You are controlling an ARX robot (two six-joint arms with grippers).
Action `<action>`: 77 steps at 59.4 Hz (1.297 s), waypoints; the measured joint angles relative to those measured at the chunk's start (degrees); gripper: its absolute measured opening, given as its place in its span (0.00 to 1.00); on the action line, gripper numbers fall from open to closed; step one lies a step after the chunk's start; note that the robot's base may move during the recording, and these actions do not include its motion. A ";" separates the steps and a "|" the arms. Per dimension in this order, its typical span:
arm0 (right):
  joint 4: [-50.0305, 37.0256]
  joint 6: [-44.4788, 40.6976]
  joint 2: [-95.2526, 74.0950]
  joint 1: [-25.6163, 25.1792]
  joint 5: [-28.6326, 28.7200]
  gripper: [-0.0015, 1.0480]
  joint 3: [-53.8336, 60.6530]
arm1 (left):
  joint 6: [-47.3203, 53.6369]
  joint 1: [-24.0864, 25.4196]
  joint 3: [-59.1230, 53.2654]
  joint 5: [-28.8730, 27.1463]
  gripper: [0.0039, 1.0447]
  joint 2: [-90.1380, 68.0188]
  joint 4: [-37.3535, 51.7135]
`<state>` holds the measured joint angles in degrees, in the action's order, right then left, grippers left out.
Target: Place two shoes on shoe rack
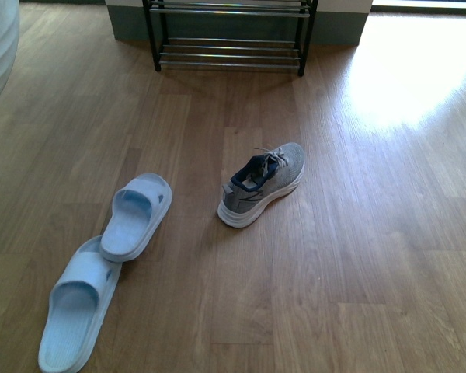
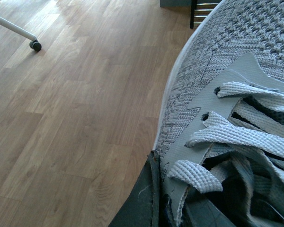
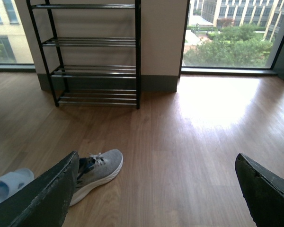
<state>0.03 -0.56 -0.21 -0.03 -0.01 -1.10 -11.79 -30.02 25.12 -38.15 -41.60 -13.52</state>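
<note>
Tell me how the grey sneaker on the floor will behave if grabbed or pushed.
The grey sneaker has a soft-looking knit upper that will likely give under a claw. Its thick white sole probably keeps it stiff. Sitting flat on the wood floor, it should slide rather than tip.

The floor (image 1: 373, 272) is wood-grain planks, smooth, with a soft shine under the light. The sneaker (image 1: 266, 185) has grey knit cloth over a smooth white sole. On the second sneaker (image 2: 236, 52) the knit is coarse, the laces (image 2: 241, 137) flat woven cloth. The slides (image 1: 136, 214) look like smooth matt rubber. The rack (image 3: 138, 56) has a matt black frame and glossy chrome bars (image 3: 97, 42). The fingers (image 3: 42, 198) of the right gripper (image 3: 157, 157) are dark, matt, grainy.
</note>
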 joint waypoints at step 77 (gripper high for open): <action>4.94 0.55 -2.67 -1.38 6.25 0.91 -1.66 | 0.02 0.13 0.00 -0.70 0.01 -0.04 0.00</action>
<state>4.97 -0.01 -2.87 -1.41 6.24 -2.76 -11.77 -29.89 25.12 -38.85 -41.65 -13.52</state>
